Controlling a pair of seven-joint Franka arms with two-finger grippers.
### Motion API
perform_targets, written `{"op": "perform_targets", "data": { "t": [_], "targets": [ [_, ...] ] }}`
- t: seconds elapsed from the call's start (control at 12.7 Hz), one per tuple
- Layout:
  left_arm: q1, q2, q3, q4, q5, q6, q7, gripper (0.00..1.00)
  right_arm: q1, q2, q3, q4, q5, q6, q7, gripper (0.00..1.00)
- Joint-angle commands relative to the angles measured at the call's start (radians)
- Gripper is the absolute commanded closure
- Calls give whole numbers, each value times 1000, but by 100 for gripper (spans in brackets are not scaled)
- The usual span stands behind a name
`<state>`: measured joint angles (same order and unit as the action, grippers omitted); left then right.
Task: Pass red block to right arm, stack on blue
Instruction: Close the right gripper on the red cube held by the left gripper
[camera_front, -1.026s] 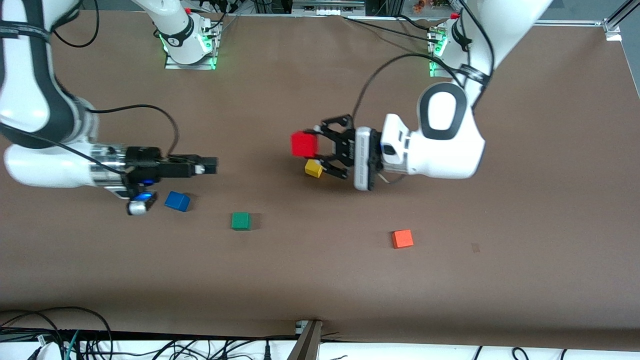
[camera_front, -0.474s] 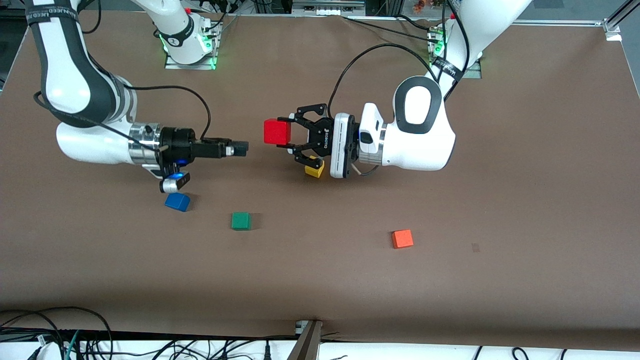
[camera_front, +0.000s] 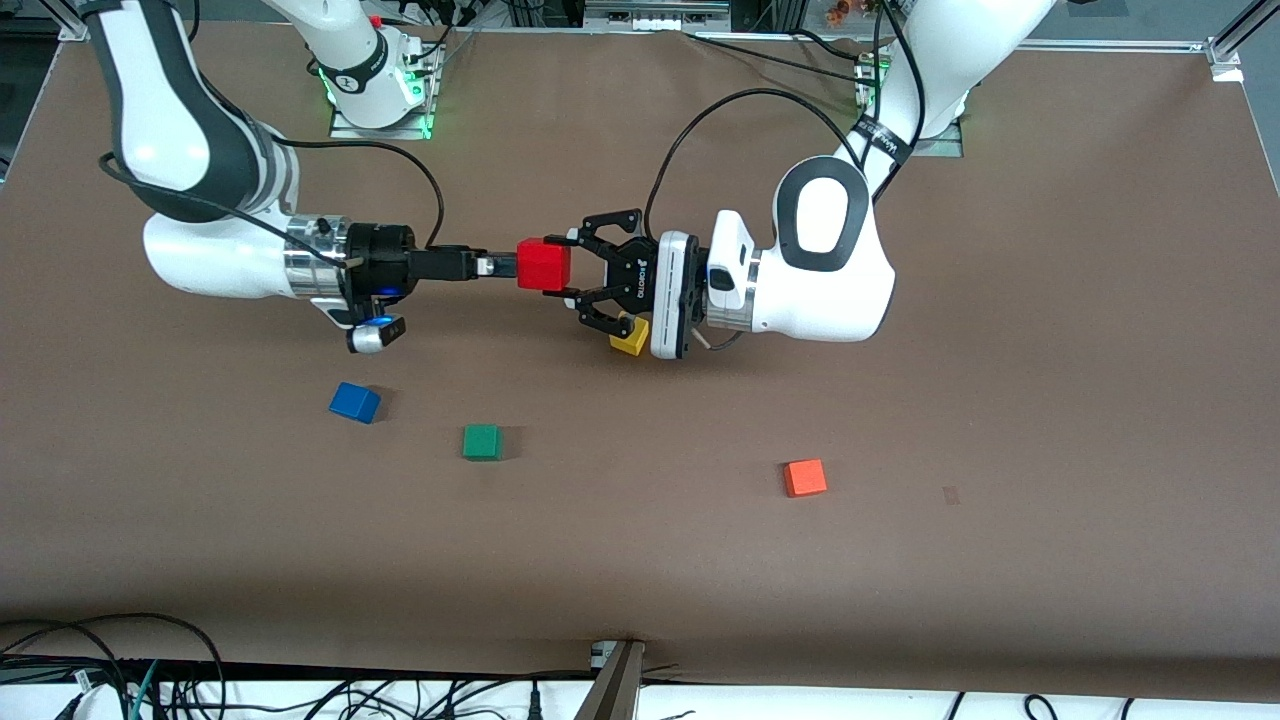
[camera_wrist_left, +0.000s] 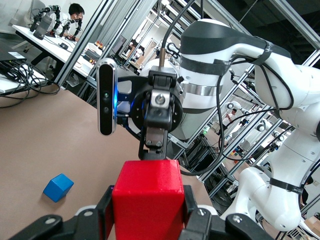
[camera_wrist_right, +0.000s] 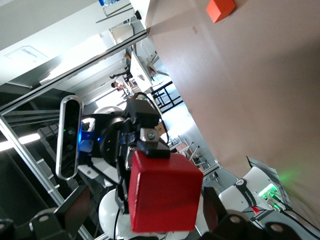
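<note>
The red block (camera_front: 543, 266) is up in the air over the middle of the table, held in my left gripper (camera_front: 570, 267), the wide black claw. In the left wrist view the claw (camera_wrist_left: 146, 210) is shut on the block (camera_wrist_left: 146, 195) from two sides. My right gripper (camera_front: 505, 266), with slim black fingers, meets the block end-on. In the right wrist view it (camera_wrist_right: 145, 210) is open, one finger on each side of the block (camera_wrist_right: 165, 192) with gaps. The blue cube (camera_front: 354, 402) lies on the table toward the right arm's end and shows in the left wrist view (camera_wrist_left: 58, 187).
A yellow cube (camera_front: 628, 338) lies on the table under the left gripper. A green cube (camera_front: 482, 441) sits beside the blue one, toward the left arm's end. An orange-red cube (camera_front: 805, 478) lies nearer the front camera, also in the right wrist view (camera_wrist_right: 220, 9).
Both arms closed in on each other. The left gripper carried the red block toward the right arm's end. The right gripper left the blue cube and reached the block.
</note>
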<state>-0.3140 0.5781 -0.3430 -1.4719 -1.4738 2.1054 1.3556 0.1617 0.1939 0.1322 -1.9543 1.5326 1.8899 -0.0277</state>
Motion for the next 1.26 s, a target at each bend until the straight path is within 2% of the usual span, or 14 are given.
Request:
{"op": "perform_targets", "data": {
  "t": [0.0, 0.08, 0.16, 0.24, 0.32, 0.47, 0.71, 0.79, 0.87, 0.95, 1.18],
  "targets": [
    [-19, 22, 7, 33, -29, 11, 7, 100, -10, -19, 53, -54, 105, 57, -21, 0],
    [-19, 22, 7, 33, -29, 11, 7, 100, -10, -8, 60, -54, 151, 57, -14, 0],
    [-19, 22, 7, 33, -29, 11, 7, 100, -10, 2, 60, -54, 164, 48, -12, 8],
    [-19, 23, 9, 33, -29, 11, 7, 100, -10, 4, 60, -52, 165, 43, -12, 26],
    [-19, 23, 9, 33, -29, 13, 7, 100, -10, 5, 60, -52, 165, 41, -12, 57],
    [-19, 23, 9, 33, -29, 13, -7, 100, -11, 7, 58, -52, 165, 41, -12, 85],
    [-19, 22, 9, 35, -29, 13, -29, 100, -11, 7, 57, -46, 159, 40, -17, 99],
    [-19, 22, 10, 35, -29, 13, -30, 100, -11, 7, 55, -45, 158, 41, -17, 100],
    [-17, 19, 10, 35, -29, 13, -36, 76, -11, 4, 55, -44, 155, 40, -17, 100],
    [-13, 14, 13, 33, -29, 11, -39, 1, -11, 4, 50, -44, 153, 40, -20, 100],
    [19, -15, 19, 22, -25, 13, -58, 0, -11, 2, 47, -40, 146, 46, -26, 100]
  ]
}}
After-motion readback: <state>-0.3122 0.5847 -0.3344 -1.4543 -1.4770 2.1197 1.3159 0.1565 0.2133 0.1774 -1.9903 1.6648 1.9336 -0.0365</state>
